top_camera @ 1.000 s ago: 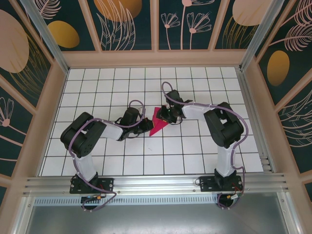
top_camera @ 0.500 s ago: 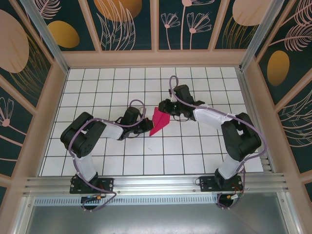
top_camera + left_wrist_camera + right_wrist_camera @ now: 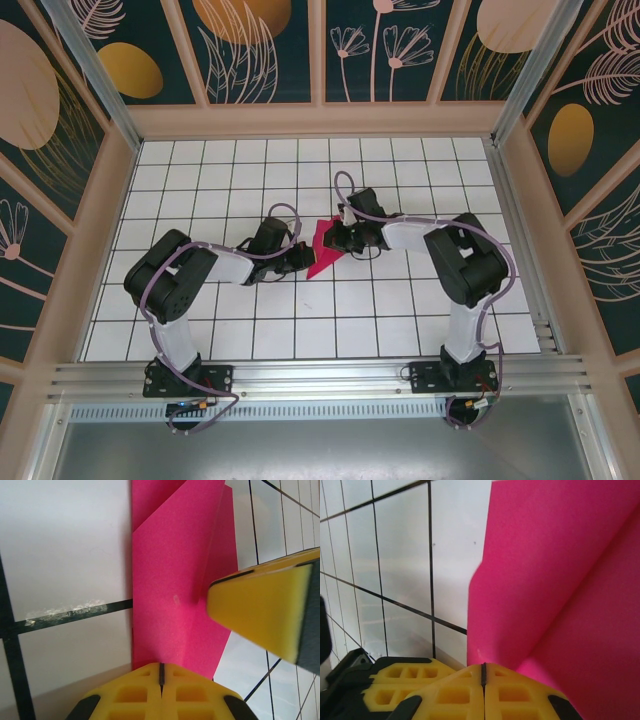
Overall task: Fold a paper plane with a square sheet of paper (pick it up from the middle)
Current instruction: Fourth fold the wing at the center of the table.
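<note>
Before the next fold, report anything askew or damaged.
No tears. The pink sheet, pinched by the left gripper and right gripper, has folded layers with offset edges; a white scuff marks one grid line.

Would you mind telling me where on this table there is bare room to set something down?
The far tile rows along the back wall are bare, as are the near tiles between the left arm's base and the right arm's base. The centre is crowded: the left gripper and right gripper both pinch the folded pink paper there.

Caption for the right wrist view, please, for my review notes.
Close-up: right gripper shut on the partly folded pink paper, white grid table behind.
</note>
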### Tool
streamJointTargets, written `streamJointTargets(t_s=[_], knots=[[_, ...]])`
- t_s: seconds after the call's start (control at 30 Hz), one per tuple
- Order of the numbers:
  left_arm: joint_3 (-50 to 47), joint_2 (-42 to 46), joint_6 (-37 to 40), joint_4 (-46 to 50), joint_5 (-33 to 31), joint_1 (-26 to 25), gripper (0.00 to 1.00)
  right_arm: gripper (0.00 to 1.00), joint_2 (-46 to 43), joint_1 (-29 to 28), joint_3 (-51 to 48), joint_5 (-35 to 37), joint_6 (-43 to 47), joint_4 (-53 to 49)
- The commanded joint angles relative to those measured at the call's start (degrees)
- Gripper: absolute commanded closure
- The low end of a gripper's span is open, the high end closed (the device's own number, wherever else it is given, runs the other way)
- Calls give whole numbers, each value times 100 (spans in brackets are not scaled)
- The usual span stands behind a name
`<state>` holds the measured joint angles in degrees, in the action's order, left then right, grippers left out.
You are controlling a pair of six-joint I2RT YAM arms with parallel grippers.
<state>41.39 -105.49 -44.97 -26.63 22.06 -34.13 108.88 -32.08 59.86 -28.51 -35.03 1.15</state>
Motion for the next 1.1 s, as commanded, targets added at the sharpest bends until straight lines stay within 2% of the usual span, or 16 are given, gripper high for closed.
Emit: streamJointTargets(t_s=[0.0, 0.23, 0.5, 0.83, 1.07], knots=[[0, -330, 230, 705, -181, -19, 93, 95, 104, -62, 159, -198, 27, 162], [53, -337, 259, 781, -196, -22, 93, 96, 245, -73, 172, -217, 50, 119], [69, -327, 264, 852, -211, -22, 93, 96, 284, -46, 185, 379, 25, -190], [67, -279, 262, 895, -220, -20, 93, 96, 399, 17, 158, 591, -110, -310], [80, 273, 16, 509, -48, -23, 87, 96, 371, 26, 107, 650, -126, -369]])
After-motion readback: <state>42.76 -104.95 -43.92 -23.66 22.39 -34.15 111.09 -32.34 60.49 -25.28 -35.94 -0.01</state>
